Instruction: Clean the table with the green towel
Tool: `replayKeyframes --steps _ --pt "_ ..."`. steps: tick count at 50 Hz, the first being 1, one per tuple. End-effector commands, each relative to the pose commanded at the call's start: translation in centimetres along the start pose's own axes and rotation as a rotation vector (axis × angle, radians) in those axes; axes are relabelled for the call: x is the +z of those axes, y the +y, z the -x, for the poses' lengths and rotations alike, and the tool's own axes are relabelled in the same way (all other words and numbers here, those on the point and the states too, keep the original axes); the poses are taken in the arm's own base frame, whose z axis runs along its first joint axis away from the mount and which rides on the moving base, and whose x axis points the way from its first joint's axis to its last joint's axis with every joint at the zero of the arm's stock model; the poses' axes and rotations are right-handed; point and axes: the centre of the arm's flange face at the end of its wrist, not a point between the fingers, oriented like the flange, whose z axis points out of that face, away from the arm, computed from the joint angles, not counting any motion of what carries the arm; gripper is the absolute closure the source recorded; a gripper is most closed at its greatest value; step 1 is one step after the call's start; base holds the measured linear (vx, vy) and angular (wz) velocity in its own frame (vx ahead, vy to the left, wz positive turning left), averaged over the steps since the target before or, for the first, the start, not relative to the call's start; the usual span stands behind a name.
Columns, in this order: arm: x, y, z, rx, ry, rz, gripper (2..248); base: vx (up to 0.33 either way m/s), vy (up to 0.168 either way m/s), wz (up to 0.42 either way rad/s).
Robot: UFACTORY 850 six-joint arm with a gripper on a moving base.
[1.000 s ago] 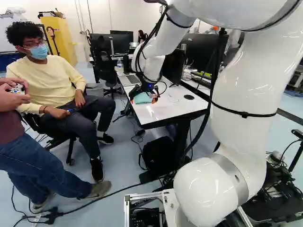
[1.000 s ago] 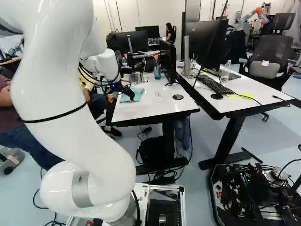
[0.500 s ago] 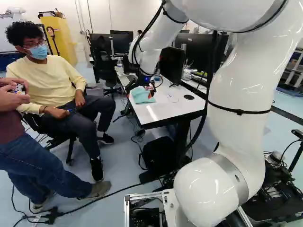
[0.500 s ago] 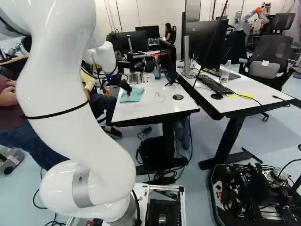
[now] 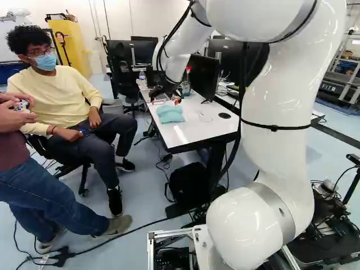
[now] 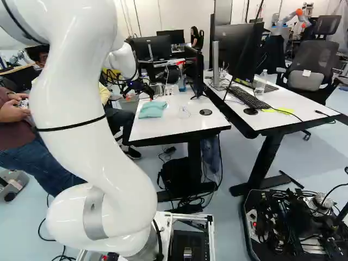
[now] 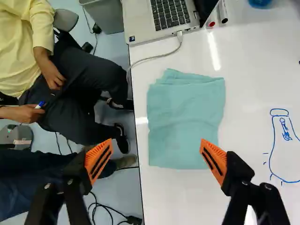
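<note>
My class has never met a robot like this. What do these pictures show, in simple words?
The machine is one white robot arm with a black gripper. The two base views look ahead from behind the arm, one from its left, one from its right. The wrist view looks along the gripper.

On the white table lie a folded green towel, a laptop and two marker pens, among other things; blue lines are drawn on it too. The gripper's two orange-padded fingers stand apart, holding nothing.
</note>
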Motion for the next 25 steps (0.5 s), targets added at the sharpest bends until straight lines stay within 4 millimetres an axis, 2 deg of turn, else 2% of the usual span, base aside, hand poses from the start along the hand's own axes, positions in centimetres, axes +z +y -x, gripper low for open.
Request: replayKeyframes --steps 25 --pt "5.2 2.9 -3.6 0.04 0.069 0.03 3 0.0 0.0 0.0"
